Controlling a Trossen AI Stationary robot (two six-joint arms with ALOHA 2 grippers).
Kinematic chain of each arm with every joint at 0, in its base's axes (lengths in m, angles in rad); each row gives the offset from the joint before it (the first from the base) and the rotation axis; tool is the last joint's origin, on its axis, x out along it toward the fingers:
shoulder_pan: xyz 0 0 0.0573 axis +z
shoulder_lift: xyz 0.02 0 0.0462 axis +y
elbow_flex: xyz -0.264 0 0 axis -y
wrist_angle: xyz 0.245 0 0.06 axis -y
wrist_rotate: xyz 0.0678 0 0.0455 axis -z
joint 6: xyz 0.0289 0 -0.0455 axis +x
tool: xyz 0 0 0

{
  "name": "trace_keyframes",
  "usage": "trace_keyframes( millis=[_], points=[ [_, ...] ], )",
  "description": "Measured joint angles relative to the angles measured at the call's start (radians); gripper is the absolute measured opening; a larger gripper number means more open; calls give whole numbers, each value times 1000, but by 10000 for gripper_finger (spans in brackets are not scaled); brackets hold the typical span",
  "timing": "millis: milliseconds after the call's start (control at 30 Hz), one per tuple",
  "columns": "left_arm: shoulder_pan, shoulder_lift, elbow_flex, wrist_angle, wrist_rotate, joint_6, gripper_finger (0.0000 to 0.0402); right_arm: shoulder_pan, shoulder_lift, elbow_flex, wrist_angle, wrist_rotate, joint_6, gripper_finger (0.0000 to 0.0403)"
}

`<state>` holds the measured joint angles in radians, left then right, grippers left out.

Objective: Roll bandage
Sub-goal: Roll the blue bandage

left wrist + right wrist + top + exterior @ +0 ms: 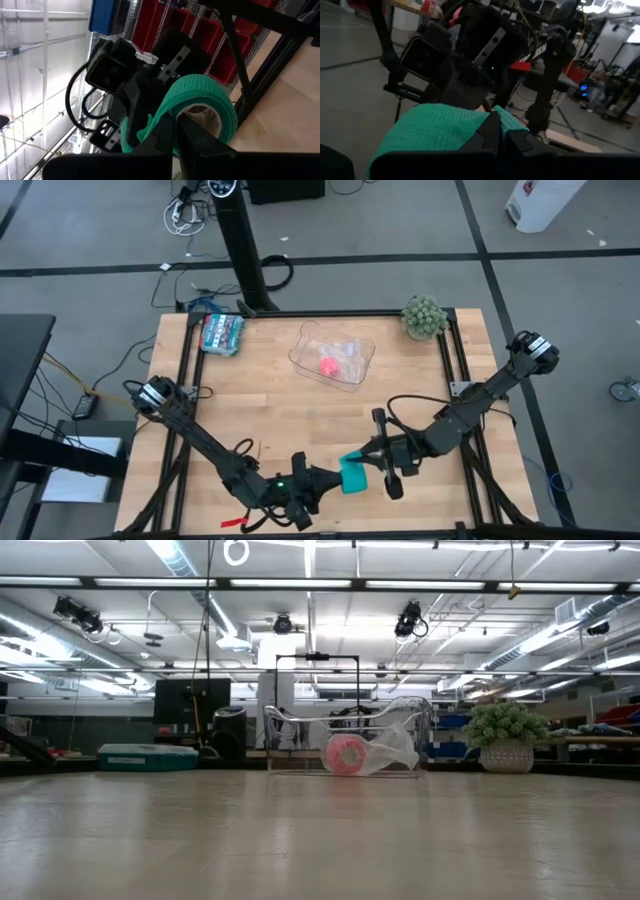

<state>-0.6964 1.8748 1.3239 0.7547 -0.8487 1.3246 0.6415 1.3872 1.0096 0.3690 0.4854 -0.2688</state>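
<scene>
Low in the high view's centre, we hold the bandage between our left gripper and right gripper, both clamped on it; it seems lifted off the table.

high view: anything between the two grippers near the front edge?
Yes, the teal bandage. It sits between the left gripper and the right gripper, and the wrist views show both sets of jaws shut on it.

Grey concrete floor surrounds the wooden table; ceiling strip lights glow overhead.
</scene>
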Motion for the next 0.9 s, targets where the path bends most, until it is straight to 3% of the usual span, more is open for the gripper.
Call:
trace_keyframes(
  millis=[200, 567, 767, 900],
  points=[
    [1, 1, 0, 0, -12, -24, 12, -22, 0, -55, 56, -24, 63, 8],
    [8, 2, -1, -2, -41, -28, 12, -83, 0, -86, 60, -98, 249, 98],
    [8, 2, -1, 4, -57, -28, 12, -116, -24, -86, 50, -111, 412, 111],
    [8, 2, -1, 5, -59, -30, 12, -160, -51, -85, 25, -259, 604, 112]
  ],
)
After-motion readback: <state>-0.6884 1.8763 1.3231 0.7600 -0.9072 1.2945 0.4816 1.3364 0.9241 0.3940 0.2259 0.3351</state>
